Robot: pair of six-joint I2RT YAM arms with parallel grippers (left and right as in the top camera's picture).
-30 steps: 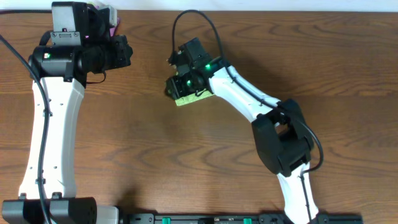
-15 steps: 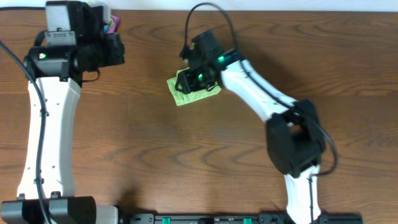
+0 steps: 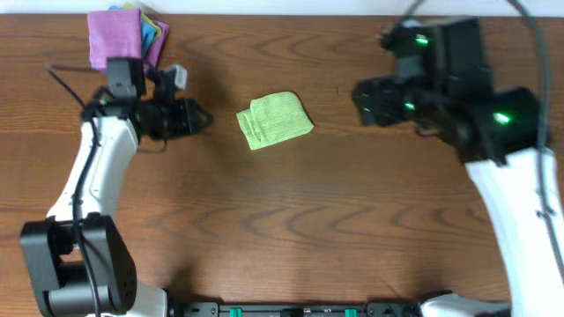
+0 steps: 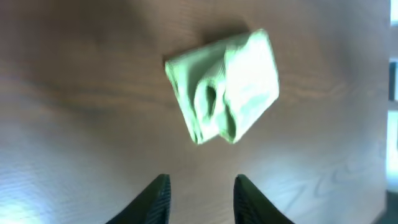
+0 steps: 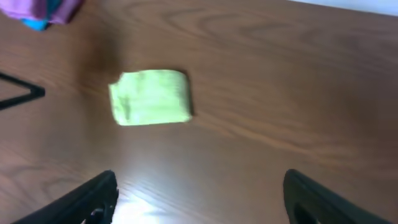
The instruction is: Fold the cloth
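The light lime-green cloth (image 3: 274,121) lies folded into a small bundle on the brown table, free of both grippers. It also shows in the left wrist view (image 4: 222,86) and in the right wrist view (image 5: 151,97). My left gripper (image 3: 201,117) is open and empty, a short way to the left of the cloth, its fingers (image 4: 201,196) pointing at it. My right gripper (image 3: 357,101) is open wide and empty, to the right of the cloth and raised above the table; its fingers (image 5: 199,196) frame bare wood.
A purple cloth (image 3: 116,37) lies on a blue one (image 3: 157,31) at the table's back left corner; both show in the right wrist view (image 5: 37,9). The table's far edge runs along the top.
My right gripper has let go of the cloth and pulled away to the right and upward. My left arm has swung from the back left corner toward the cloth.
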